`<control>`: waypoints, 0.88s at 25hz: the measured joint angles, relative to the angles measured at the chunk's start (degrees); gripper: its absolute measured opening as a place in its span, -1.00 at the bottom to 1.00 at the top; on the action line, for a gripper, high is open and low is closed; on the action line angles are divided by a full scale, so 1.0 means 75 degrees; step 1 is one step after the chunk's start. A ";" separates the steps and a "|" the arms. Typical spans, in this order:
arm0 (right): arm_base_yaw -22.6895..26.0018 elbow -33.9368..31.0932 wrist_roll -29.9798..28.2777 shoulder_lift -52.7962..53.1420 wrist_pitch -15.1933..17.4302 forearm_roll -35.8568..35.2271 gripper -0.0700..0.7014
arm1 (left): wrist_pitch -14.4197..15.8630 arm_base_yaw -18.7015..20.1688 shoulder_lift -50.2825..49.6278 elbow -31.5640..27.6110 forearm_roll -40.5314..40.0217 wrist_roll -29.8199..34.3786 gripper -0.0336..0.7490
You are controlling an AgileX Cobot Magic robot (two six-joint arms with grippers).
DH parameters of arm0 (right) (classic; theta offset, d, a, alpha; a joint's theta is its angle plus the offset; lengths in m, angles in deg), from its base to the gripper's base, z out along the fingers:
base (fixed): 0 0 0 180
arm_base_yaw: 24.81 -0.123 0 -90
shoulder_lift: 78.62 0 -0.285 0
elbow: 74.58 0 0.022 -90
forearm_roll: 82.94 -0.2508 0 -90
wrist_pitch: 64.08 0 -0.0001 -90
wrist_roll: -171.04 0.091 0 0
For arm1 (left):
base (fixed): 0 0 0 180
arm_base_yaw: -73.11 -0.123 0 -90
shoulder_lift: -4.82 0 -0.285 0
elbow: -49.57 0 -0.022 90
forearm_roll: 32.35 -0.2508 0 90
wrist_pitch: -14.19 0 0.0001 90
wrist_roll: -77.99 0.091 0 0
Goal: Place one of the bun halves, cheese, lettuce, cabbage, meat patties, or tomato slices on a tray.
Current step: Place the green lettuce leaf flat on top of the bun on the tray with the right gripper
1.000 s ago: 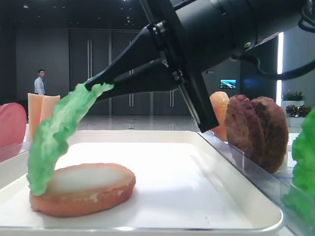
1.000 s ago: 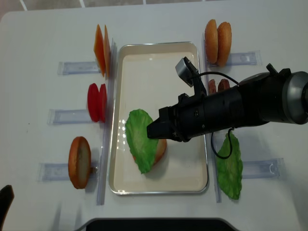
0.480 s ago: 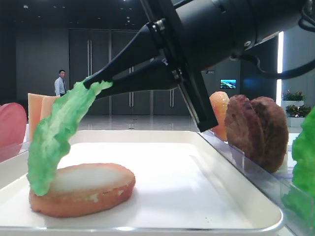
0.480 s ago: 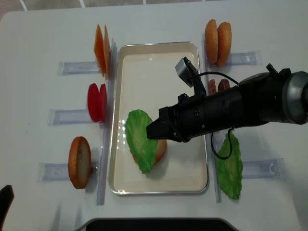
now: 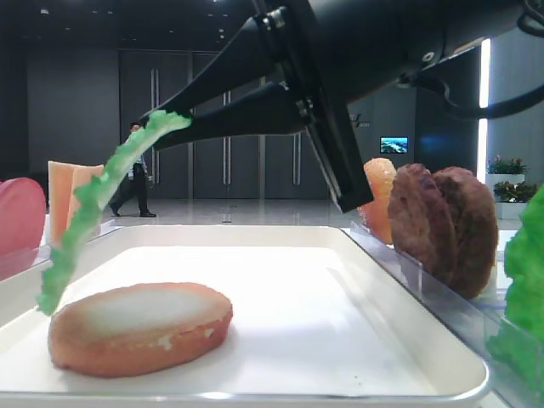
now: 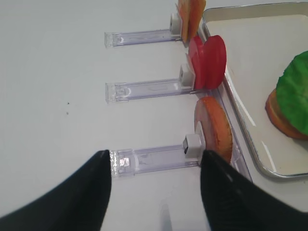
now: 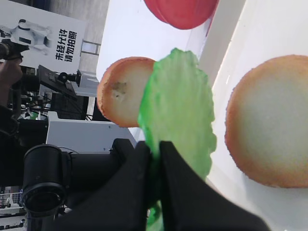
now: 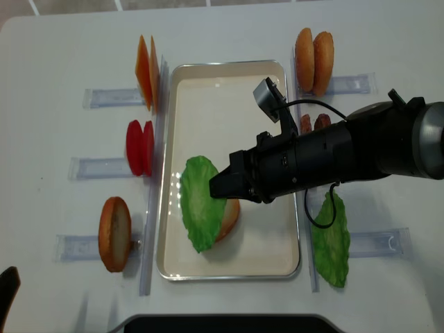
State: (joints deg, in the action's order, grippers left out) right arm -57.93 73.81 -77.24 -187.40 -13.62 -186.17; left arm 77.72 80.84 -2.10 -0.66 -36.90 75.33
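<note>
On the tabletop, the tray holds a bun half near its front edge. The right gripper pinches the lettuce, whose length hangs leftward and down, just above the bun.

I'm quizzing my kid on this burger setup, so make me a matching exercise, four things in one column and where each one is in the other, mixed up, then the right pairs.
Things:
1. lettuce leaf
2. bun half
3. tomato slices
4. meat patties

Places:
A. upright in a clear holder left of the tray
B. lying flat on the tray, pale face up
C. pinched in the right gripper, hanging over the tray
D. upright in a holder right of the tray

Pairs: 1-C, 2-B, 3-A, 4-D
</note>
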 joint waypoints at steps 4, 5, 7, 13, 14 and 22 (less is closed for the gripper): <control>-0.0053 0.0000 0.0023 0.0000 0.0000 0.0000 -0.76 | 0.0000 0.0000 0.0000 0.0000 0.0000 0.0000 0.25; -0.0091 0.0000 0.0023 0.0000 -0.0007 0.0000 -0.76 | 0.0000 0.0000 0.0000 0.0000 0.0000 0.0000 0.25; -0.0151 0.0000 0.0023 0.0000 -0.0034 0.0000 -0.76 | 0.0000 0.0000 0.0000 0.0000 0.0000 0.0000 0.25; -0.0164 0.0088 0.0025 -0.0139 -0.0063 0.0000 -0.76 | 0.0000 0.0000 0.0000 0.0000 0.0000 0.0000 0.25; -0.0164 0.0135 0.0025 -0.0207 -0.0063 0.0000 -0.76 | 0.0000 0.0000 0.0000 0.0000 0.0000 0.0000 0.25; -0.0164 0.0329 -0.0004 -0.0551 -0.0063 0.0000 -0.76 | 0.0000 0.0000 0.0000 0.0000 0.0000 0.0000 0.25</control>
State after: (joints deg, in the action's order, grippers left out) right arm -59.16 76.28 -77.27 -191.54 -14.09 -186.17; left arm 77.72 80.84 -2.10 -0.66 -36.90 75.33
